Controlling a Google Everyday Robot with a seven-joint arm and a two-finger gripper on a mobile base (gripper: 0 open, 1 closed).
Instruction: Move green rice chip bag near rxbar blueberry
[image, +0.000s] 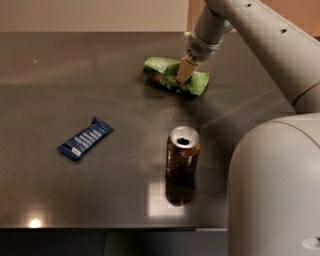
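The green rice chip bag (165, 71) is a crumpled light-green foil bag lying on the dark table (75, 80) at the back, right of centre. My gripper (183, 75) comes down from the arm at the upper right and sits on the bag's middle, hiding part of it. The rxbar blueberry (85, 138) is a small flat dark-blue wrapper with white text, lying at the left, far from the bag and the gripper.
A bronze drink can (183, 155) with an open top stands upright in front of the bag, between it and the table's near edge (100, 227). The robot's large grey body (275, 190) fills the lower right corner.
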